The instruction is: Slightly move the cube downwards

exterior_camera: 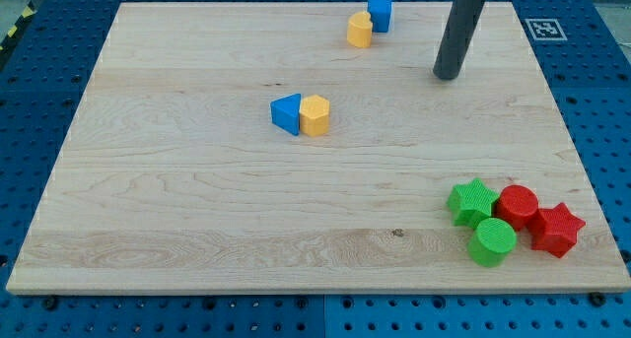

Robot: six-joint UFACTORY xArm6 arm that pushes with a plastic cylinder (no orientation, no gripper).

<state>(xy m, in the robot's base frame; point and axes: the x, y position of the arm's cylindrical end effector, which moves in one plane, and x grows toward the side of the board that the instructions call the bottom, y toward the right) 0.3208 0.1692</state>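
The blue cube sits near the view's top edge of the wooden board, touching a yellow heart-shaped block at its lower left. My tip is the lower end of a dark rod that comes down from the view's top right. It rests on the board to the right of and below the cube, apart from it.
A blue triangular block and a yellow hexagonal block touch each other left of the board's centre. At the bottom right cluster a green star, a red cylinder, a green cylinder and a red star.
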